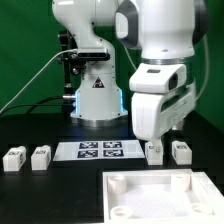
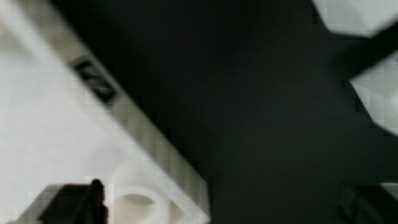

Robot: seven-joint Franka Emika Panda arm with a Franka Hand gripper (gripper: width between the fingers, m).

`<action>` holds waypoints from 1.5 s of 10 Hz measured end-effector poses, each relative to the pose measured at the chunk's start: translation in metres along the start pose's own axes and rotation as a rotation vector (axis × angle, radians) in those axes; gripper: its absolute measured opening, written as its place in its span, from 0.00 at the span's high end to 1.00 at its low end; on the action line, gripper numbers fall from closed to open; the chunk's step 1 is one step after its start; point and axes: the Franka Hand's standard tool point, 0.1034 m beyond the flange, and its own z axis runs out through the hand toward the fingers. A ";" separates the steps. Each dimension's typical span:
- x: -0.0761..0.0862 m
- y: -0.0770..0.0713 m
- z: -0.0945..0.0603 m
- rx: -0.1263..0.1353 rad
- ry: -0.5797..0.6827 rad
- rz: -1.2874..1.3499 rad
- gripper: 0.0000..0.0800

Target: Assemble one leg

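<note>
We're at pickup, by our read — gripper (image 1: 152,143), jaws apart, in front of a leg (image 1: 154,153) toward the bench's (image 1: 60,188) edge on the exterior view's right; next: lower, clamp squarely.

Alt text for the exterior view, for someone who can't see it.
The gripper hangs in front of one leg on a black table. Three more legs and the marker board lie in the same row; a white square tray sits nearer the camera.
</note>
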 end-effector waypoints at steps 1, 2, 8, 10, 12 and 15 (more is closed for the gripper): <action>0.008 -0.017 0.002 0.002 -0.005 0.165 0.19; 0.018 -0.024 -0.001 0.018 0.004 0.362 0.19; 0.020 -0.038 0.011 0.061 -0.039 0.749 0.19; 0.003 -0.055 0.014 0.130 -0.289 0.814 0.19; -0.005 -0.056 0.018 0.206 -0.458 0.833 0.19; -0.007 -0.064 0.019 0.283 -0.679 0.788 0.19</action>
